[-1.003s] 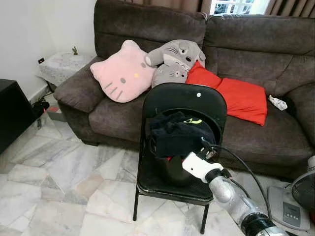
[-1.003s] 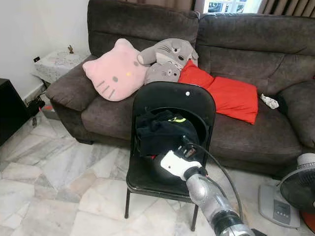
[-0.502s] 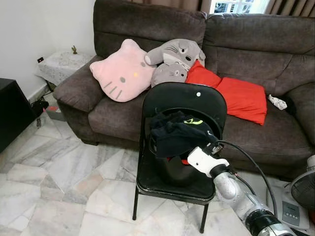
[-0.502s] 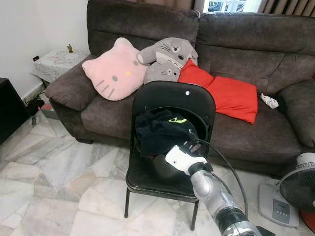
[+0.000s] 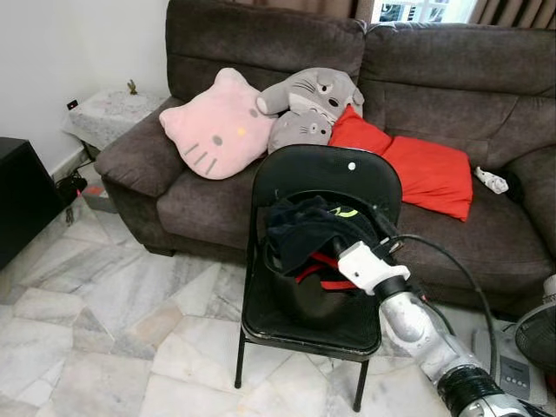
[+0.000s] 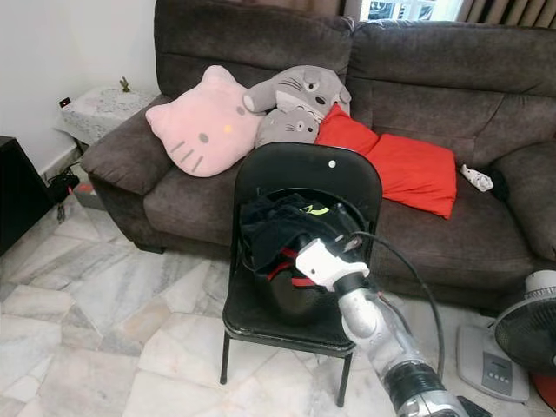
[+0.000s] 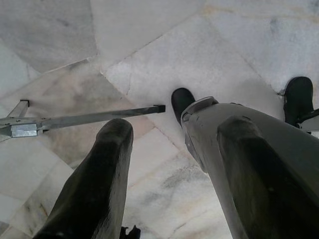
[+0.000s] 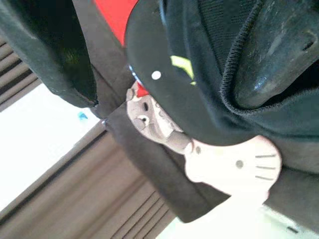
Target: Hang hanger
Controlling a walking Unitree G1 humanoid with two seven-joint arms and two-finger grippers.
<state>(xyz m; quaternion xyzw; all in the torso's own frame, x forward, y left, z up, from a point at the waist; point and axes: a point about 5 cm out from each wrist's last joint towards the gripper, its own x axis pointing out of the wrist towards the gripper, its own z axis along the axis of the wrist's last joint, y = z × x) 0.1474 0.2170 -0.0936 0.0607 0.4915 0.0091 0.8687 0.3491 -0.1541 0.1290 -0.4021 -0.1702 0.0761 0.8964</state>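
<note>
Living-room setting: marble tile floor [image 5: 130,304], a brown sofa [image 5: 452,95] behind, and a black folding chair [image 5: 323,174] in front of the robot.

Right gripper [image 6: 340,224]: extended over the chair seat, fingertips at the dark garment [image 5: 308,233] heaped in a black tub on the chair. The right wrist view shows one finger [image 8: 279,55] pressed against the knit edge of the fabric and the other finger standing apart at the frame corner. Whether the fingers grip the garment or the hanger cannot be determined.

Left gripper [image 7: 169,164]: idle, pointing at the floor, fingers parted with nothing between them.

Hanger [image 5: 323,268]: red, seen as thin bars emerging below the garment, above the chair seat and just beside the right wrist housing. Its hook is hidden by fabric.

Handling assessment:
- The hanger appears to be a light, rigid frame, probably plastic. Thin bars may twist or slip in a two-finger grip.
- The garment is soft and limp. It will sag, shift the load, and may slide off if the hanger tilts.
- Recommended hold: the neck below the hook, or the centre of a bar, keeping the hanger level.
- Fabric alone is not a secure hold.

Beyond the chair, the sofa carries a pink cat cushion [image 5: 217,126], grey plush toys [image 5: 308,104] and a red cushion [image 5: 417,169].
</note>
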